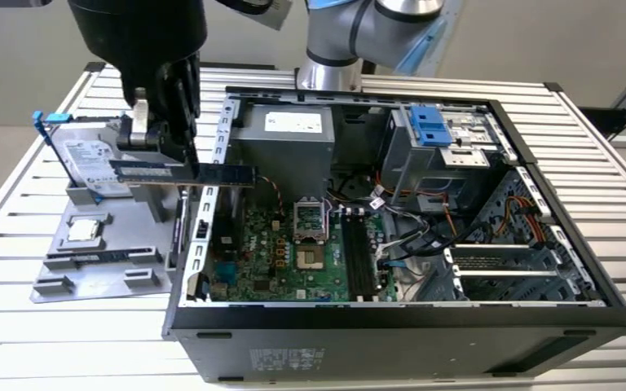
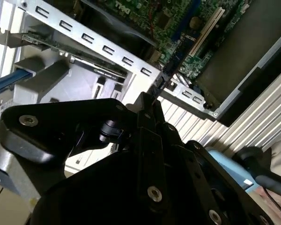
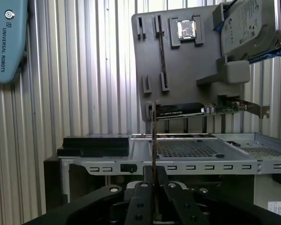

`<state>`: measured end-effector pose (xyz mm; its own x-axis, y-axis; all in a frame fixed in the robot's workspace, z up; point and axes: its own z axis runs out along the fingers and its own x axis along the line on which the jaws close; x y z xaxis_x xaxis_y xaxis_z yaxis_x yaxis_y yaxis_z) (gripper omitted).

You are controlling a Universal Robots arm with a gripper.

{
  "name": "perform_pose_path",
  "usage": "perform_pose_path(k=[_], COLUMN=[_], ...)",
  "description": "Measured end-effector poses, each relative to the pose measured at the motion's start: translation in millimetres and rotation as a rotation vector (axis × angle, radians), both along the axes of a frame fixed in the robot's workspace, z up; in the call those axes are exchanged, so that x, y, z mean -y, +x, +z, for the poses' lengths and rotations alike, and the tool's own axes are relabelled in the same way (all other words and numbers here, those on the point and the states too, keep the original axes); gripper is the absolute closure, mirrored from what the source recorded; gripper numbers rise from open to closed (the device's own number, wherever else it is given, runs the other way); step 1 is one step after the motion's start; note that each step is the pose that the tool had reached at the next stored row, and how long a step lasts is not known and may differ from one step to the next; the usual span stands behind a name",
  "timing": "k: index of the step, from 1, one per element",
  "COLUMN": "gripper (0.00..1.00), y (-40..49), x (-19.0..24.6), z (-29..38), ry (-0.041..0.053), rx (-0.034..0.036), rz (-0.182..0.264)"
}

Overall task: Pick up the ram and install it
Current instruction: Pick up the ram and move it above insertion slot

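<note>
There are two rams (image 1: 226,175), one gripper (image 1: 172,161) and one open computer case (image 1: 400,318). The grey tray (image 1: 107,275) is one too, carrying one hard drive (image 1: 87,163) and one processor chip (image 1: 85,231).

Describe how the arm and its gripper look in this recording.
The arm is silver-grey with rounded joints and a light-blue cap bearing a printed marking. The gripper is matte black: a bulky cylindrical body and jointed link fingers fastened with small silver screws.

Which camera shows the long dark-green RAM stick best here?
The exterior view: the long, thin dark-green ram stick shows side-on, clamped in the black gripper. The first wrist view gives its thin edge; the second wrist view, little of it.
</note>
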<state>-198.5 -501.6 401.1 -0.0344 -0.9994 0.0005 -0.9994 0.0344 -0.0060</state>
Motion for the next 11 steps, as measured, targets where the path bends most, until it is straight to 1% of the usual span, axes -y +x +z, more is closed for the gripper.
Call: perform_pose_path(k=[11], gripper=[1.00], y=[47.5], x=[0.0], z=[0.0], ry=[0.0000], rx=[0.0000], rz=[0.000])
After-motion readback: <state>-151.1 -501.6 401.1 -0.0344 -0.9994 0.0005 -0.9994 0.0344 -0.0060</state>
